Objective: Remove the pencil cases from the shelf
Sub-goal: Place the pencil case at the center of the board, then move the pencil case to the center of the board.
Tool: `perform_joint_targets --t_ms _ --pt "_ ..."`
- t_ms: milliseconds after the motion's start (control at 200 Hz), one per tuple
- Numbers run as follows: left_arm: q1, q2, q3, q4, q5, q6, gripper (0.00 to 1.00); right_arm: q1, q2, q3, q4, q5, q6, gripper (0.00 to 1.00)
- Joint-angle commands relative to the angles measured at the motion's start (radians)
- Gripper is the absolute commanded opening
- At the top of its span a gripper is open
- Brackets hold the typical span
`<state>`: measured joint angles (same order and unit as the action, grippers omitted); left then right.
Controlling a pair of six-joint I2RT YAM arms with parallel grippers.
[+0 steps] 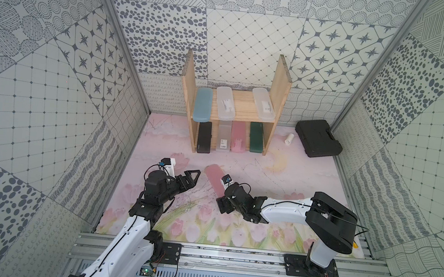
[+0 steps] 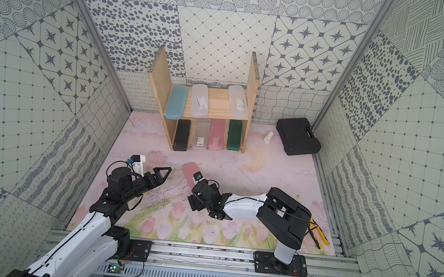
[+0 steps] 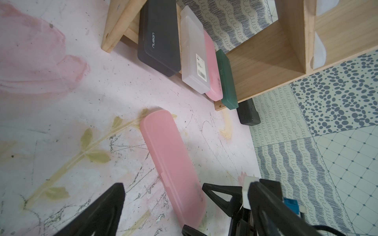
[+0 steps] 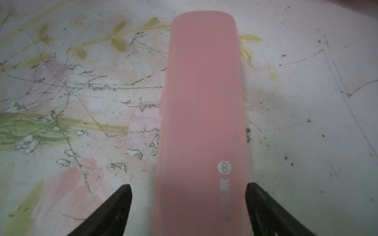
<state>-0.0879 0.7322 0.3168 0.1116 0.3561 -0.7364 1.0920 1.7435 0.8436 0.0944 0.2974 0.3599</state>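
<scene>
– Arms: how do they stand?
– The left gripper (image 1: 191, 178) is raised at 9 o'clock, its jaws spread wide and holding nothing. The right arm reaches in from 5 o'clock with its forearm low. The right gripper (image 4: 189, 185) has its fingers apart on both sides of the pink pencil case (image 1: 212, 178), with a gap on one side.
– And this case?
– It lies flat near the middle of the floral mat (image 1: 267, 176), off the shelf (image 1: 280, 95). Its long axis runs from 11 to 5 o'clock.
– The room?
– Seven other pencil cases (image 1: 225, 103) lie on the shelf at 12 o'clock. A black tool case (image 1: 318, 138) is at 2 o'clock, and patterned walls (image 1: 53, 87) stand around.
</scene>
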Motion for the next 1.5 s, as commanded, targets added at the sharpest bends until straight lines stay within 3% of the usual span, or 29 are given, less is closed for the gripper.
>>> perform_joint_targets --t_ms 0,60,320,445,790,1045,1496 --pt "-0.003 -0.007 -0.002 -0.01 -0.001 -0.003 0.99 -0.002 -0.009 0.024 0.003 0.038 0.047 0.98" --pt "-0.003 -0.01 -0.004 -0.013 -0.002 -0.003 0.99 -0.016 -0.025 0.03 -0.013 0.019 0.061 0.98" --pt "-0.003 -0.016 0.017 -0.065 -0.028 0.005 0.99 -0.208 0.013 0.126 -0.089 -0.369 0.127 0.98" --pt "-0.003 -0.028 0.044 -0.109 -0.054 0.008 0.99 -0.247 0.05 0.162 -0.1 -0.468 0.154 0.98" --pt "-0.003 -0.043 0.078 -0.175 -0.099 0.003 0.99 -0.252 0.138 0.233 -0.156 -0.53 0.185 0.98" --pt "-0.003 -0.065 0.103 -0.241 -0.145 0.007 0.99 -0.241 0.182 0.267 -0.129 -0.643 0.229 0.98" --pt "-0.004 -0.112 0.12 -0.321 -0.188 0.015 0.99 -0.134 0.263 0.383 -0.083 -0.618 0.339 0.98"
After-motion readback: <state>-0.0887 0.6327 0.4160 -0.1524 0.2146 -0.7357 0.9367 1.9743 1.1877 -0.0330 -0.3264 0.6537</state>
